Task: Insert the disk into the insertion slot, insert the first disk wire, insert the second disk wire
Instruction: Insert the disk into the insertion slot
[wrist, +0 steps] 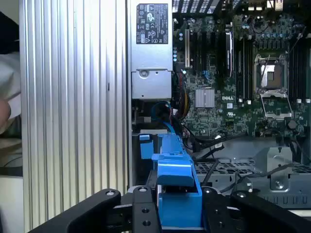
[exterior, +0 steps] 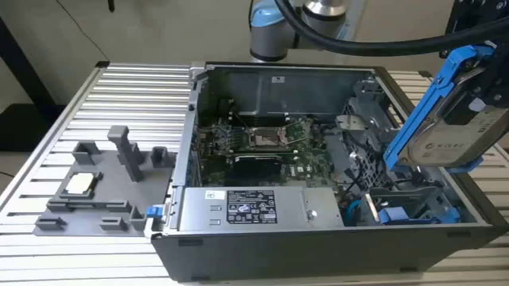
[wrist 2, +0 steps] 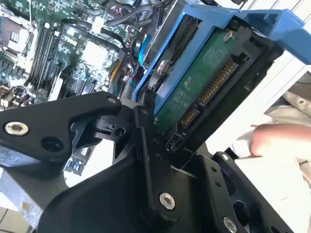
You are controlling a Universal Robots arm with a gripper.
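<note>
Here the hand [wrist: 179, 206] is closed on the disk [exterior: 445, 128], gripping its blue frame. The disk hangs tilted at three o'clock in the exterior view, above the insertion slot [exterior: 407, 205].

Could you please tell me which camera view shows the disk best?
The exterior view: the disk shows nearly whole there, label side and blue frame, tilted above the open computer case. The second wrist view shows its green board and connector up close; the first wrist view catches its blue frame edge-on in the gripper.
</note>
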